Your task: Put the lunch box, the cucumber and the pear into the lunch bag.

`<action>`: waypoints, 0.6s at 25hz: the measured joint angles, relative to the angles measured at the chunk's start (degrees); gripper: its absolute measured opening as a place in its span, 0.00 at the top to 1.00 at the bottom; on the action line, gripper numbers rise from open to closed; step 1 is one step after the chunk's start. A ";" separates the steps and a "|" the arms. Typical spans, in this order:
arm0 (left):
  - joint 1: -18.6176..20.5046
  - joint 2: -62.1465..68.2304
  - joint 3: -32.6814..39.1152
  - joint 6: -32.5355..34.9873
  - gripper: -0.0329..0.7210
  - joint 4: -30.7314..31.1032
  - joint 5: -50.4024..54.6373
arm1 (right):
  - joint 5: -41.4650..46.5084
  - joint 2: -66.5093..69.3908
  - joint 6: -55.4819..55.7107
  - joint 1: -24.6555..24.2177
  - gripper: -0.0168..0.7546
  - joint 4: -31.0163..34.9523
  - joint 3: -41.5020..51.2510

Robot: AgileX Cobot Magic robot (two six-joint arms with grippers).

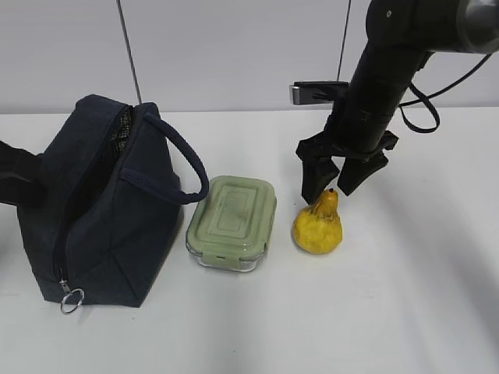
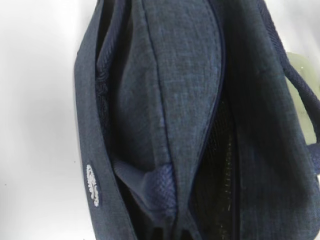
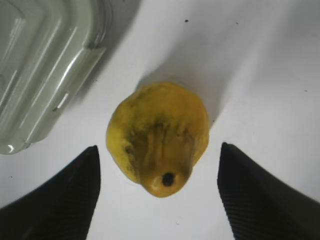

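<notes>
Right tool [image 1: 334, 187] hangs spread wide over the pear [image 1: 318, 226] — bumpy yellow skin, orange neck, dark stem tip, standing upright on the white tabletop [image 1: 405, 312] between the ribbed black fingers [image 3: 255, 200]. Just left sits the lunch box [image 1: 232, 222], clear glass with a rounded sage lid. The lunch bag [image 1: 97, 210] — boxy navy woven fabric — stands unzipped on the far left. Left tool is closed, at the bag's left side.

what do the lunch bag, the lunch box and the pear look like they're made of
lunch bag: woven navy fabric, matte, weave visible up close; metal-looking ring pull.
lunch box: clear glass or hard plastic base, glossy edges; pale green lid looks like matte plastic.
pear: bumpy yellow skin, dull sheen; real or imitation, cannot tell.
</notes>
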 joint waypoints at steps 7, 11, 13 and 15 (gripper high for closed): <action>0.00 0.00 0.00 0.00 0.97 0.00 0.00 | -0.10 0.91 -0.59 0.00 0.36 1.15 0.00; 0.00 0.00 0.00 0.00 0.97 0.00 0.00 | -0.10 0.91 -0.73 0.00 0.48 1.24 0.00; 0.00 0.00 0.00 0.00 0.97 0.00 0.00 | -0.10 0.91 -0.73 0.00 0.55 1.24 0.00; 0.00 0.00 0.00 0.00 0.97 0.00 0.00 | -0.10 0.91 -0.73 0.00 0.61 1.24 0.00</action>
